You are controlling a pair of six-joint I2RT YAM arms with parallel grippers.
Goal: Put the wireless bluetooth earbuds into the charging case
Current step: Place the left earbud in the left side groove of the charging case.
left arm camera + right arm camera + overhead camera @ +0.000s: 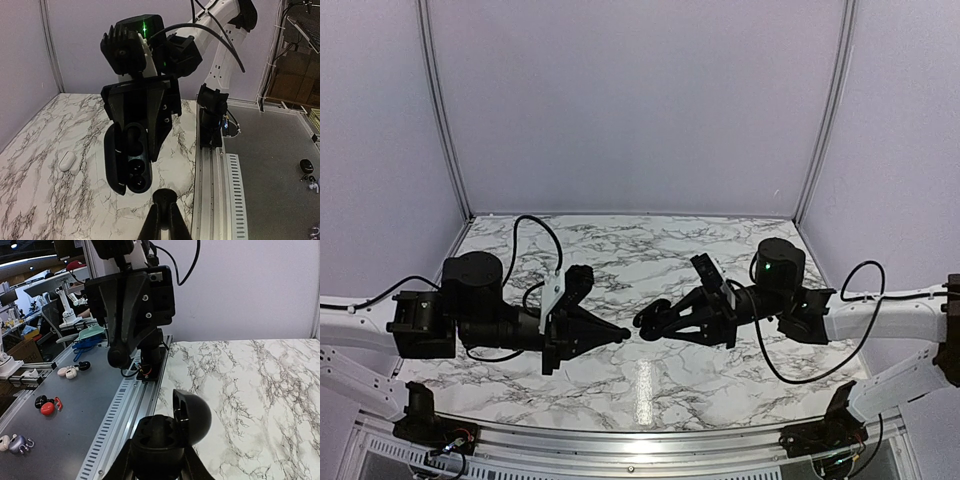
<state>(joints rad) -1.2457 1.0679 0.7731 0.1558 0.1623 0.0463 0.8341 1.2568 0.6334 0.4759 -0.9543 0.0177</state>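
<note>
Starting from the rail (640, 440) at the near edge, both arms reach inward over the counter (720, 250) and come nose to nose above its middle. The left gripper (620, 334) tapers to a point with its fingers pressed together. I cannot make out whether a bud is pinched at the tip, because everything there is black on black.

Just beyond that tip, almost touching it, the right gripper (642, 322) is clamped on the charging case (131, 162), holding it up off the marble. The lid (194, 416) is swung open. The case's long axis runs along the right gripper's fingers, and its dark wells face upward. The coming move therefore looks like a short move forward by the left arm over the case, then down into whichever well is free. The wells are too dark for me to say whether either of the earbuds is already seated, and I see no earbuds loose on the marble.

Farther across the counter, well clear of both arms, lies a small white rounded object (66, 161).
</note>
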